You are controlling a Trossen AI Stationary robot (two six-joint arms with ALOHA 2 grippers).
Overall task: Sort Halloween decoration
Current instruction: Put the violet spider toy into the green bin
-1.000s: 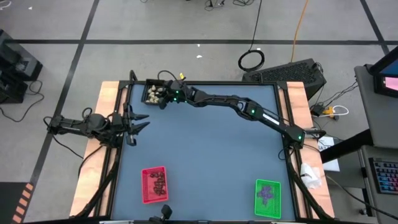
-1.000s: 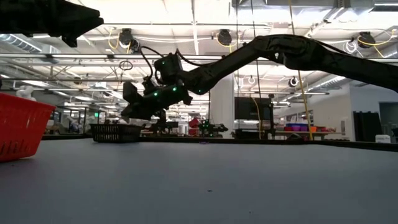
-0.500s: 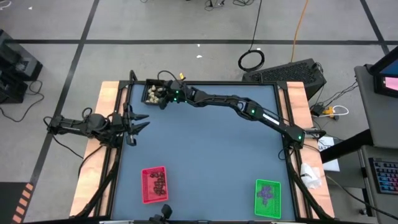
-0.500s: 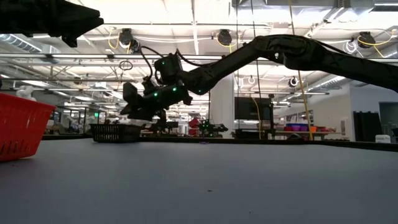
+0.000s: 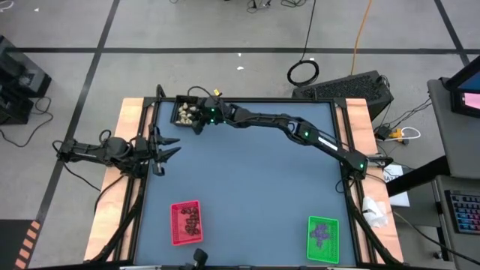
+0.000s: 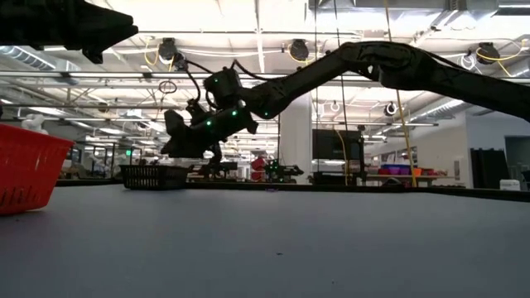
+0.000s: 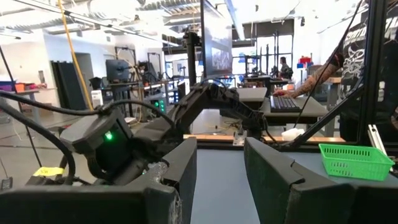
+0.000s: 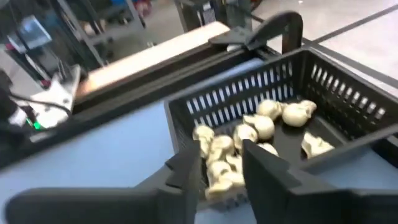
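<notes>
The Halloween decoration lies sorted in three trays. Cream-white lumps fill the black tray at the table's far left corner. Black lumps lie in the red tray, and purple bits in the green tray. My right gripper hangs open over the black tray's near wall, slanting down; the lumps seen in its gap lie in the tray. My left gripper waits open at the table's left edge, holding nothing.
The right arm stretches across the table's far half from the right edge. The red tray sits near the front left and the green tray near the front right. The blue table top between them is bare.
My right gripper has stayed over the black tray and its wrist has rolled a little. The trays and the left arm have kept still.
</notes>
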